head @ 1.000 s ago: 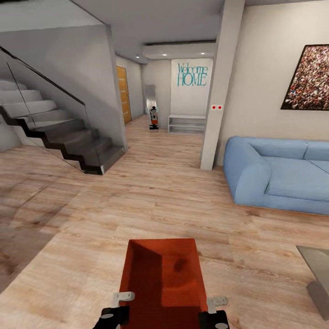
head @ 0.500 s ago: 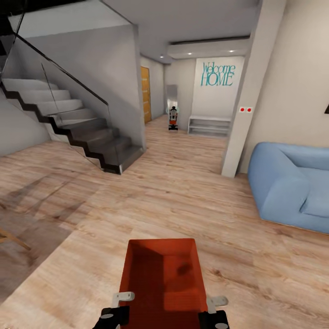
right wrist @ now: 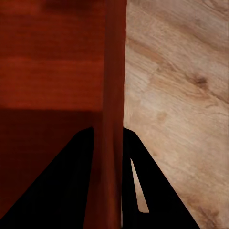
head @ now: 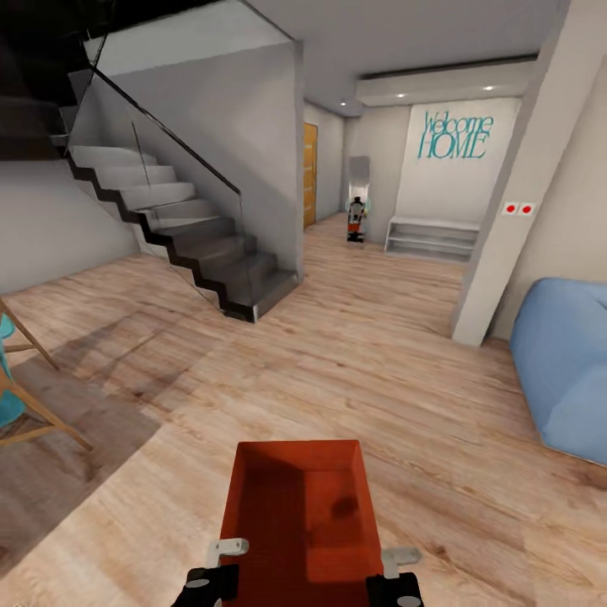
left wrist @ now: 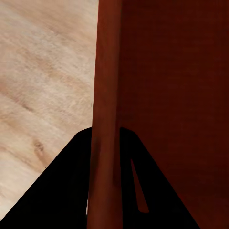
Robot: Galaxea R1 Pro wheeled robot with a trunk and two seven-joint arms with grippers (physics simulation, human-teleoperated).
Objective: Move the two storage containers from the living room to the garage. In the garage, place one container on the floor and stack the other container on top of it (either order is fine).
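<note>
An orange-red storage container point(head: 297, 514) is carried low in front of the robot, above the living room's wood-plank flooring point(head: 379, 371). Its long axis points straight ahead — toward the hallway beside the staircase point(head: 194, 244). The left hand point(head: 221, 566) is clamped on the container's left wall, the right hand point(head: 396, 573) on its right wall, both at the near end.

Orange-red open storage container point(head: 299, 514) held level above the living room's light wood-plank flooring point(head: 379, 371)
</note>
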